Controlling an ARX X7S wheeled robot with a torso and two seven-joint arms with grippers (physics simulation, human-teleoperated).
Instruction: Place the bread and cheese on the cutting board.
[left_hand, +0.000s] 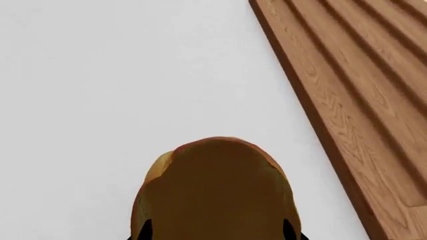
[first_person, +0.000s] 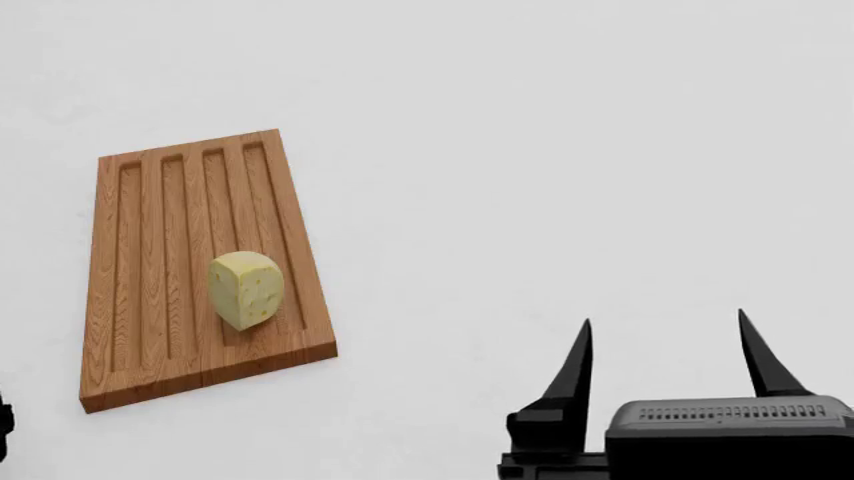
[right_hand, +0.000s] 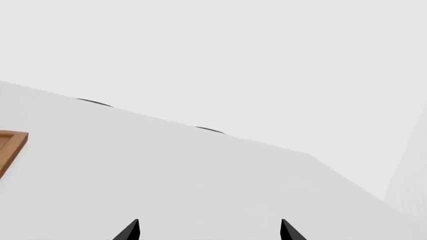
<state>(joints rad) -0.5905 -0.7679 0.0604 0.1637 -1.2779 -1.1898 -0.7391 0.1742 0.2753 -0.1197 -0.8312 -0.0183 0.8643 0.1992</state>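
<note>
Cheese (first_person: 246, 290) already resting on the cutting board (first_person: 147, 290), lower middle of the head view, toward the board's right-hand grooves; half the job done by the look of it

Bread (left_hand: 217, 192) filling the lower centre of the left wrist view, pinched between two dark fingertips (left_hand: 144, 231) just visible at either flank, so left gripper (left_hand: 217, 235) closed around the roll. Roll seen against plain white surface, board edge (left_hand: 333, 120) running down the right side of that frame, not yet under the roll; probably carried toward the board for setting down beside the cheese

Right gripper (first_person: 663, 350) at lower right of the head view, prongs spread wide with nothing between, parked well apart from the board, likely kept clear of the left arm's path. Right wrist view: only white surface and a sliver of board at left edge
</note>
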